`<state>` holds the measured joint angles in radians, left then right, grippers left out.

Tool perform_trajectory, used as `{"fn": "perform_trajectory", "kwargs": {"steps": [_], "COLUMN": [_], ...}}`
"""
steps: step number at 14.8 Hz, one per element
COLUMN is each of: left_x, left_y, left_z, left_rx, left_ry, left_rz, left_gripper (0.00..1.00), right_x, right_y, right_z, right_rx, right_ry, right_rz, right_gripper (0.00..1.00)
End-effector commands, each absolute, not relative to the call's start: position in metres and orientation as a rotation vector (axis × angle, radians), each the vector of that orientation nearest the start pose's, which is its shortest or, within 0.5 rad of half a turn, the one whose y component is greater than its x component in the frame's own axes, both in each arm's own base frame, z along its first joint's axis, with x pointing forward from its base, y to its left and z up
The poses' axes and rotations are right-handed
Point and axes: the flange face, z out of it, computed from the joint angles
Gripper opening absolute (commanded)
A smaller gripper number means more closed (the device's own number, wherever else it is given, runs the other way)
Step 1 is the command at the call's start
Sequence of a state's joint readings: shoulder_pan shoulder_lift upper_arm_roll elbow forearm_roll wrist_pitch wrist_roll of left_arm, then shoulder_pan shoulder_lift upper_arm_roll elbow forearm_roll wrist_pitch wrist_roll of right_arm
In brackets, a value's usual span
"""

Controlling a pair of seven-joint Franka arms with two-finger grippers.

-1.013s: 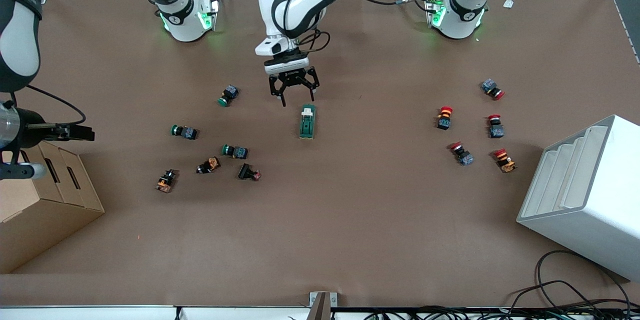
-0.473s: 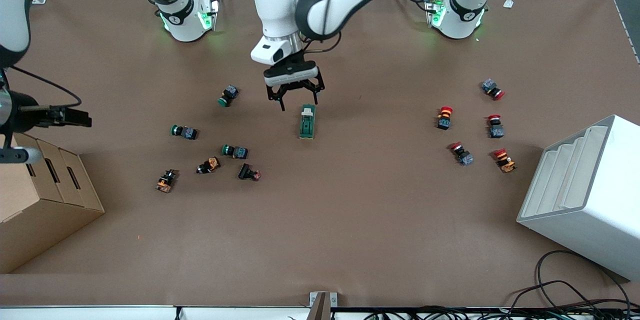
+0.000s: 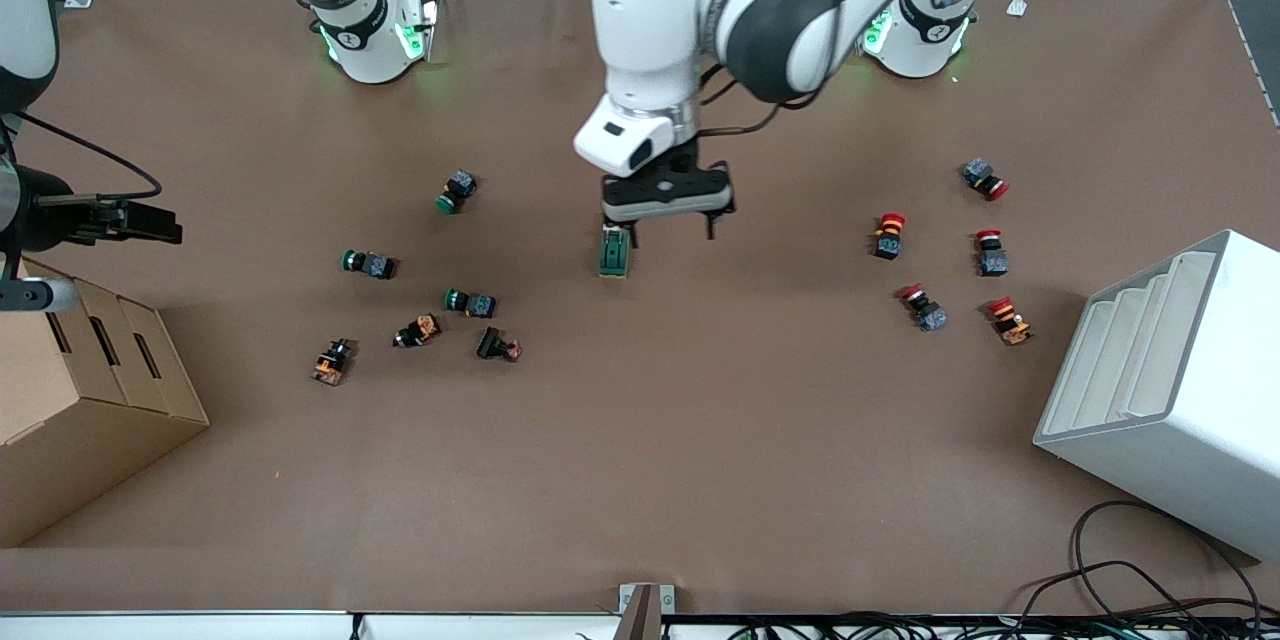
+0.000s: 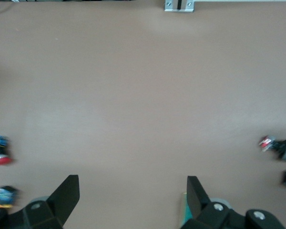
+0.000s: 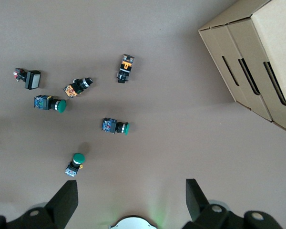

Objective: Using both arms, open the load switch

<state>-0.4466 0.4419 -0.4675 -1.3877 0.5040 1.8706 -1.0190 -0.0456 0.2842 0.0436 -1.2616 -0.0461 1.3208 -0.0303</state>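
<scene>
The load switch lies flat on the brown table near its middle, its long axis running toward the front camera and its end farther from that camera covered by the left arm's wrist. The left gripper hangs high over that end of the switch and the bare table just beside it toward the left arm's end, its fingers spread wide apart and holding nothing; in the left wrist view a sliver of green shows right against one fingertip. The right gripper hovers high at the right arm's end of the table, above the edge of a cardboard box, jaws wide open and empty, with green push buttons and orange-and-black buttons scattered on the table below it. Red push buttons sit in a loose group toward the left arm's end, near a white stepped rack.
</scene>
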Motion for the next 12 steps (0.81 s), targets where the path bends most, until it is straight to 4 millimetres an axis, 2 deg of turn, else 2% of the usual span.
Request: {"fn": "perform_trajectory", "kwargs": {"steps": [1,5,8,10,12], "left_x": [0.516,0.556,0.563,0.576,0.581], "left_y": [-0.441,-0.358,-0.315,-0.275,-0.245], "left_z": [0.529,0.562,0.582,0.596,0.612], "left_rx": [-3.033,-3.078,-3.059,-3.07,-3.093], "left_ry": [0.039,0.109,0.246,0.33,0.44], "left_rz": [-0.34,-0.254,-0.19,-0.186,-0.188], "left_gripper": [0.99,1.0,1.0,1.0,1.0], "right_x": [0.58,0.561,0.551,0.541,0.531], "right_y": [-0.002,0.0,0.0,-0.002,-0.004], "right_z": [0.595,0.604,0.618,0.631,0.645], "right_rx": [-3.154,-3.161,-3.164,-3.165,-3.165], "right_ry": [-0.068,-0.071,-0.07,-0.064,-0.053], "right_rz": [0.295,0.249,0.232,0.22,0.205], "right_gripper": [1.0,1.0,1.0,1.0,1.0]}}
